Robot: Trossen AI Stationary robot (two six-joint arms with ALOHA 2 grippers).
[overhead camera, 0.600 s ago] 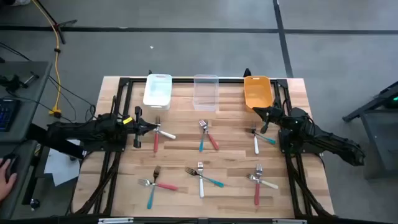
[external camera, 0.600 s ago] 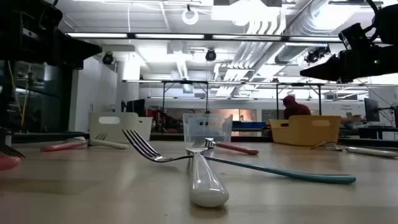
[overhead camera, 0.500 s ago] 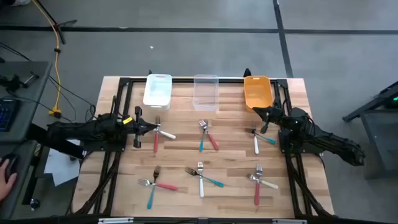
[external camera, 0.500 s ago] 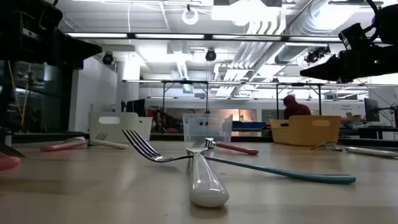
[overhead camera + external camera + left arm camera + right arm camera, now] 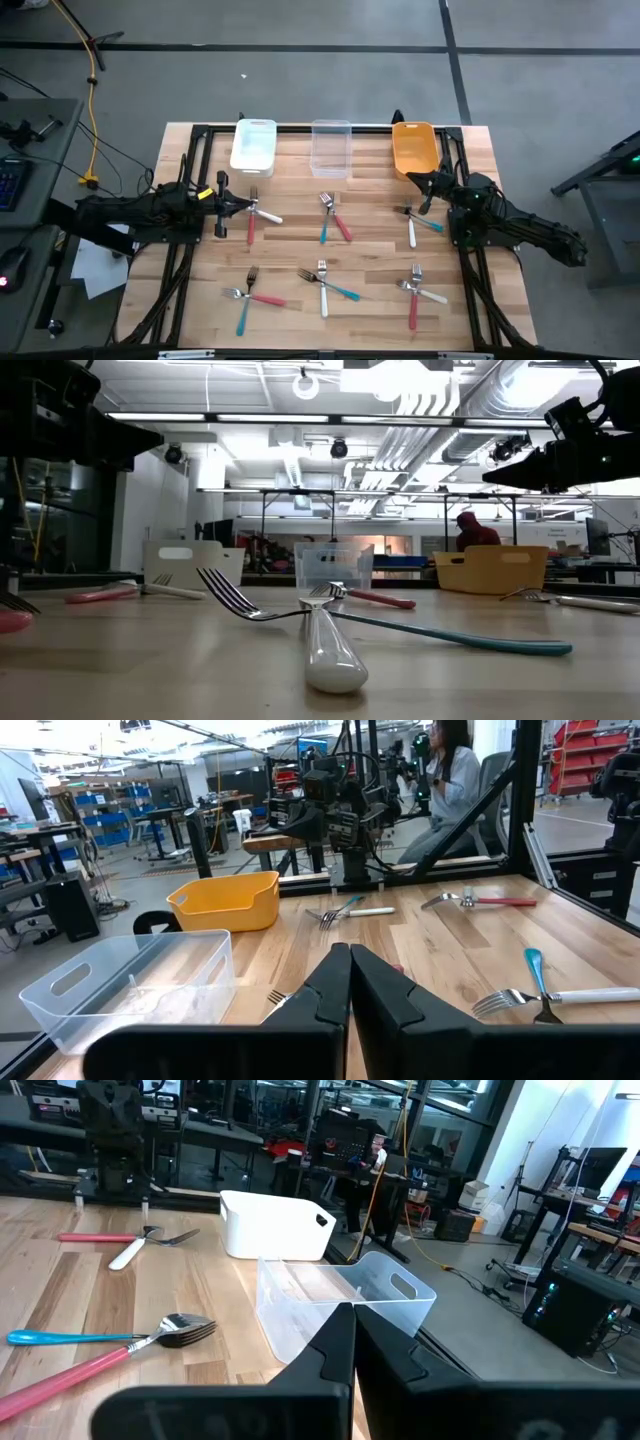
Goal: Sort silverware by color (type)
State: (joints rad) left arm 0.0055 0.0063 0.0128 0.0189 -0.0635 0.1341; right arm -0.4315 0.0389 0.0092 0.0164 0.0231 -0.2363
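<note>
Seeing metal-headed, plastic-handled forks (image 5: 325, 289) on wood-plank table (image 5: 300, 250) | both jaws clenched, empty | our far forks blur.

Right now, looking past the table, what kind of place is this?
Most likely a robotics lab or workshop. Exposed ceiling ducts run overhead, workbenches with equipment racks fill the room, and a person sits at another bench beyond the wooden table.

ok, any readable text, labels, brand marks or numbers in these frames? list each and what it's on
None readable.
White bin, clear bin, orange bin: no label or print visible.
Forks, e.g. the white-handled one nearest the low camera: no marking visible on handles or heads.
Left gripper and right gripper: no legible lettering.
Room background: boxes, racks and screens too small or blurred to read.
</note>
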